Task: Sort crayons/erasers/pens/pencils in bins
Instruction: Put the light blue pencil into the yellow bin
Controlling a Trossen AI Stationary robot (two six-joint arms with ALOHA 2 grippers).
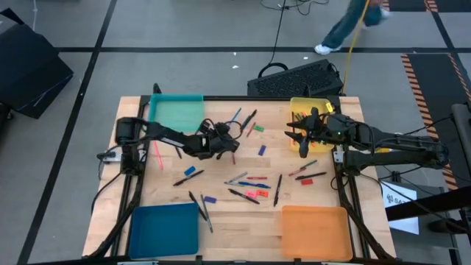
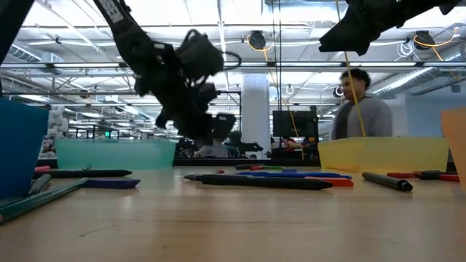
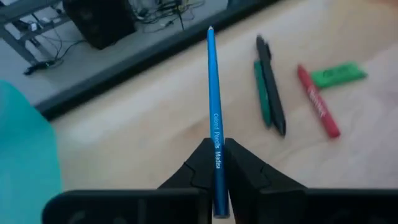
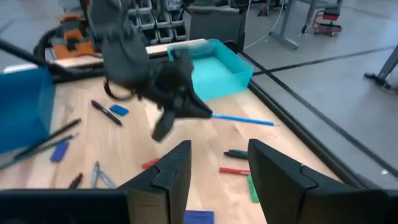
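Blue pencil [image 3: 214, 106] is pinched between the left gripper's [image 1: 229, 145] closed fingers, lifted off the table beside the teal bin [image 1: 175, 114]. Right gripper [image 4: 216, 171], seemingly empty, hangs spread by the yellow bin [image 1: 318, 105].

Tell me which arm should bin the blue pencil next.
Right, after a handover from the left. The left gripper is already shut on the blue pencil, near the teal bin. The right gripper hangs open and empty by the yellow bin.

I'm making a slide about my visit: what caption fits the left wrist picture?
Left hand shut on a blue pencil above the table, with pens, a crayon and a green eraser beyond.
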